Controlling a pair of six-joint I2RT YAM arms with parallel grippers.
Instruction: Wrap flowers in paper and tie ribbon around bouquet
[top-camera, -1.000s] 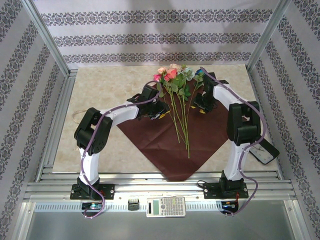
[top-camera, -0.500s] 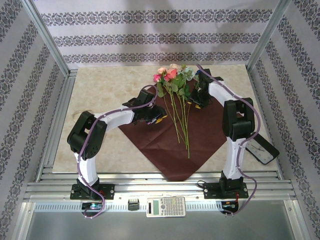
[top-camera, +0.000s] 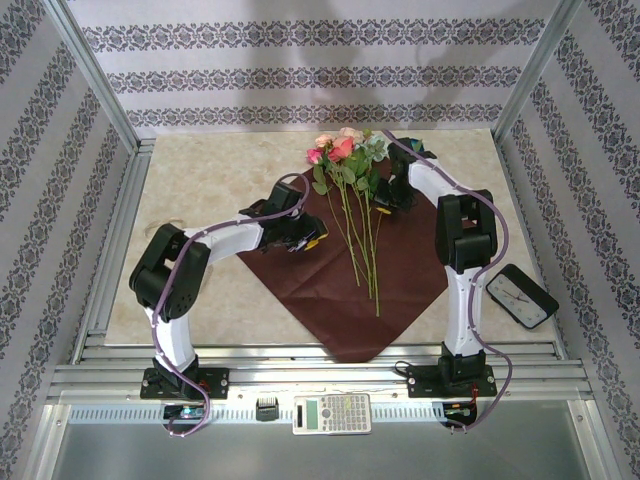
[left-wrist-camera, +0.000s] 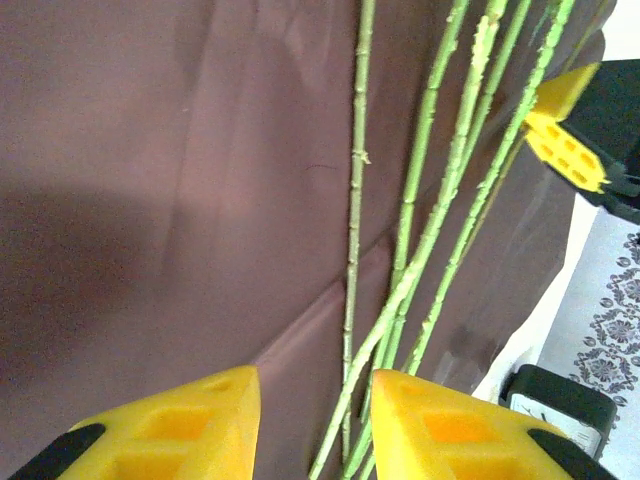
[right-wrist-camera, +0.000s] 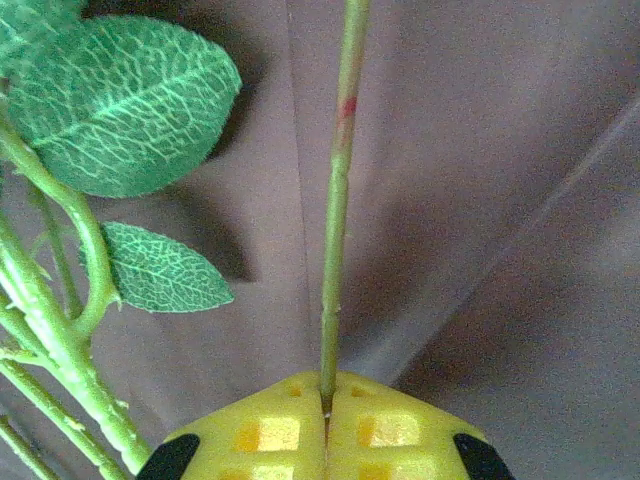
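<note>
Table (top-camera: 200, 195) — flowers (top-camera: 347, 178) heads far, stems near.

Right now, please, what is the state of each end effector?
Left end effector: open, gripping nothing.
Right end effector: closed on one flower stem.

The left arm (top-camera: 235, 235) rises from its base at the near edge of the tabletop, folds at a raised elbow on the left side and runs its forearm rightward toward the middle. The left gripper (left-wrist-camera: 315, 390) hangs low, its yellow fingers (left-wrist-camera: 180, 420) parted with a clear gap. The right arm (top-camera: 458, 240) stands tall from the near edge and reaches toward the far edge, wrist curled back. The right gripper (right-wrist-camera: 325, 405) has its pads (right-wrist-camera: 265, 430) pressed together on one stem of the flowers (right-wrist-camera: 338, 200).
</note>
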